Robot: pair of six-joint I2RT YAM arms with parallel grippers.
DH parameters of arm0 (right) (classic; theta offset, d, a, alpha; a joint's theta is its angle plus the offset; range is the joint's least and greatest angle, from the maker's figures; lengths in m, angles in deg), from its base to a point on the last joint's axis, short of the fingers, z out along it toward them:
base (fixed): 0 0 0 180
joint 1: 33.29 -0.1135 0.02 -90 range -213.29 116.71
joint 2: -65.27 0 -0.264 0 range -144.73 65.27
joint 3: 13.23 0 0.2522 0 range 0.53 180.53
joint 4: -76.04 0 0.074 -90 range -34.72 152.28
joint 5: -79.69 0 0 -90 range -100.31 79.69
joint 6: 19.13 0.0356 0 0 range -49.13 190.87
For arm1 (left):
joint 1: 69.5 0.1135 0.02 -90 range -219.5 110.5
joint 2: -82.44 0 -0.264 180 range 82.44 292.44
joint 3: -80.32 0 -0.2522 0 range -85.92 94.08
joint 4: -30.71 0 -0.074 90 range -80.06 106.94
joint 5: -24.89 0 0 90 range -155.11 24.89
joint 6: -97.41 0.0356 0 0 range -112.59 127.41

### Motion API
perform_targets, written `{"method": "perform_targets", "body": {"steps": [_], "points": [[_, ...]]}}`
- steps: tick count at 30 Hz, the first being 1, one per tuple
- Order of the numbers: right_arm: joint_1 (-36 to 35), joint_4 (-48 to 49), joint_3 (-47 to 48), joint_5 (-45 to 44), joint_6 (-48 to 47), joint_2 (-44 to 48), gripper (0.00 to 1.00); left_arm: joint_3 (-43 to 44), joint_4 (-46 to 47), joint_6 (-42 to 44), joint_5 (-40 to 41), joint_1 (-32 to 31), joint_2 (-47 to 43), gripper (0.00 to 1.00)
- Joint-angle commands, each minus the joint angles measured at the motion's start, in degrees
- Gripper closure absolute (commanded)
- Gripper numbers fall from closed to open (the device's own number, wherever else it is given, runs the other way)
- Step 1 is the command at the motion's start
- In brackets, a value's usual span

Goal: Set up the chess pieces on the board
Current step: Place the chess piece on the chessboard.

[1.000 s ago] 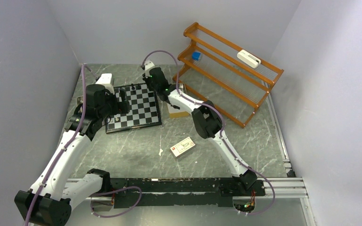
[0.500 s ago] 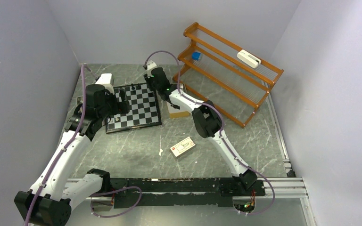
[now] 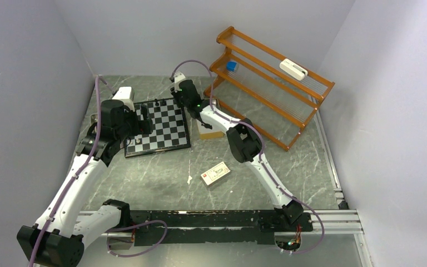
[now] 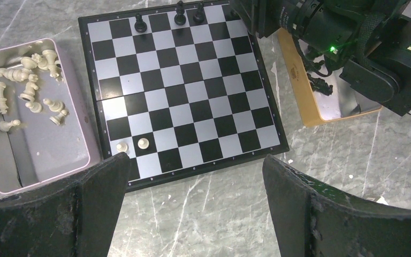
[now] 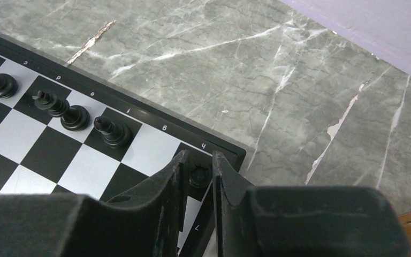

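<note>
The checkered board (image 3: 161, 127) lies at the back left; it also shows in the left wrist view (image 4: 182, 91) and the right wrist view (image 5: 32, 139). Three black pieces (image 4: 180, 12) stand on its far row, and two pale pawns (image 4: 143, 143) stand near its front left corner. My right gripper (image 5: 199, 160) is over the board's far right corner (image 3: 177, 95), its fingers closed narrowly around a small black piece (image 5: 199, 174) on the corner square. My left gripper (image 4: 195, 166) is open and empty, hovering above the board's left side.
A grey tin (image 4: 80, 160) left of the board holds several pale pieces (image 4: 27, 88). A tan box (image 4: 294, 80) lies right of the board, under the right arm. A small card box (image 3: 216, 173) lies mid-table. An orange wooden rack (image 3: 272, 72) stands at the back right.
The right arm has shifted slightly down and towards the board's far right corner. The left arm has not moved.
</note>
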Motion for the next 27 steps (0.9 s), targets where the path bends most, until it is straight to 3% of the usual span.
{"method": "perform_targets", "body": {"steps": [1, 13, 27], "points": [[0.22, 1.33, 1.83, 1.41, 1.26, -1.89, 0.75, -0.51, 0.72, -0.15, -0.16, 0.42, -0.75, 0.02], [0.21, 2.49, 2.14, 0.91, 0.66, -1.79, 0.81, -0.60, 0.79, -0.23, -0.33, 0.47, -0.93, 0.02], [0.22, 2.99, 2.63, 1.52, 1.20, -2.25, 0.81, -0.60, 0.80, -0.15, -0.48, 0.46, -0.93, 0.02]]}}
